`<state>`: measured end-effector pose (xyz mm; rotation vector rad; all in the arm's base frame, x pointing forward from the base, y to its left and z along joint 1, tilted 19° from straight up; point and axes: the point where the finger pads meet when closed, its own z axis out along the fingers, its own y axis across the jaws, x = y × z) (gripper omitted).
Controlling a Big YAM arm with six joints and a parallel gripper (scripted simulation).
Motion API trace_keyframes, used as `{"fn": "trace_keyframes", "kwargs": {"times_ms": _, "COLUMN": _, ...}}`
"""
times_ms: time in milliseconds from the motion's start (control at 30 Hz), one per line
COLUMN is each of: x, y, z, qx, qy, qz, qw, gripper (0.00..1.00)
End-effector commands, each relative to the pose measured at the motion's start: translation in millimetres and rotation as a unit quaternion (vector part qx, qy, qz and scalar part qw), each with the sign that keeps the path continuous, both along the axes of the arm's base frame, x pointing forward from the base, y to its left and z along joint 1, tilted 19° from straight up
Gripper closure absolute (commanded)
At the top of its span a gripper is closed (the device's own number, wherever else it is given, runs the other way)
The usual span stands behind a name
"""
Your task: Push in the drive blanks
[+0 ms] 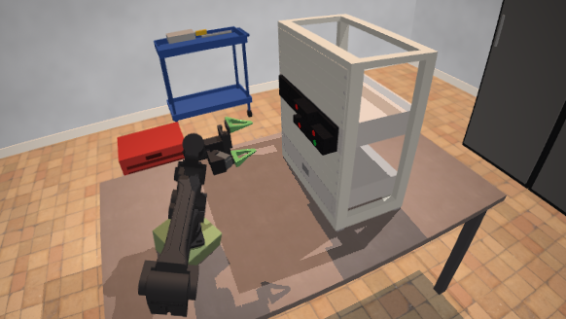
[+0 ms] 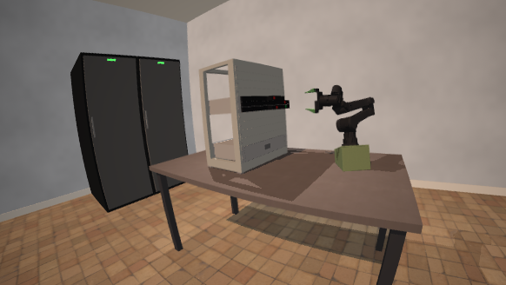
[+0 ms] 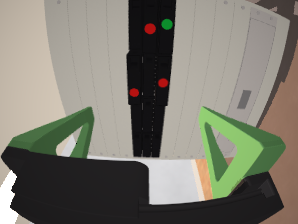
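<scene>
Pale grey rack (image 1: 311, 58) — black blanks (image 1: 311, 119), red and green dots — green-fingered hand (image 1: 239, 140).

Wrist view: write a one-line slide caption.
Open hand faces the rack front, its black drive blanks marked by three red dots and one green.

Legible text: none — no words, brands or numbers can be read. Small grey plate (image 3: 244, 99) low on the rack (image 1: 311, 58) front — possibly a label, too blurred to read. Dot stickers carry no characters.
</scene>
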<state>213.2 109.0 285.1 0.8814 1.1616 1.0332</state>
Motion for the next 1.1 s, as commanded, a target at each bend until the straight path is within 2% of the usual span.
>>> {"fn": "trace_keyframes", "kwargs": {"times_ms": 0, "x": 22, "y": 9, "z": 21, "qx": 0.030, "qy": 0.005, "qz": 0.000, "qw": 1.000, "gripper": 0.00}}
{"fn": "trace_keyframes", "kwargs": {"times_ms": 267, "x": 63, "y": 29, "z": 23, "qx": 0.028, "qy": 0.003, "qz": 0.000, "qw": 1.000, "gripper": 0.00}}
{"fn": "trace_keyframes", "kwargs": {"times_ms": 300, "x": 67, "y": 30, "z": 28, "qx": 0.040, "qy": -0.006, "qz": 0.001, "qw": 0.999, "gripper": 0.00}}
{"fn": "trace_keyframes", "kwargs": {"times_ms": 367, "x": 78, "y": 35, "z": 28, "qx": 0.039, "qy": -0.007, "qz": 0.001, "qw": 0.999, "gripper": 0.00}}
{"fn": "trace_keyframes", "kwargs": {"times_ms": 433, "x": 78, "y": 35, "z": 28, "qx": 0.039, "qy": -0.007, "qz": 0.001, "qw": 0.999, "gripper": 0.00}}
{"fn": "trace_keyframes", "kwargs": {"times_ms": 733, "x": 121, "y": 54, "z": 30, "qx": 0.036, "qy": -0.008, "qz": 0.000, "qw": 0.999, "gripper": 0.00}}
{"fn": "trace_keyframes", "kwargs": {"times_ms": 1000, "x": 137, "y": 61, "z": 30, "qx": 0.035, "qy": -0.008, "qz": 0.000, "qw": 0.999, "gripper": 0.00}}
{"fn": "trace_keyframes", "kwargs": {"times_ms": 1033, "x": 130, "y": 56, "z": 3, "qx": 0.016, "qy": 0.012, "qz": 0.001, "qw": 1.000, "gripper": 0.00}}
{"fn": "trace_keyframes", "kwargs": {"times_ms": 1067, "x": 132, "y": 56, "z": 4, "qx": 0.016, "qy": 0.012, "qz": 0.000, "qw": 1.000, "gripper": 0.00}}
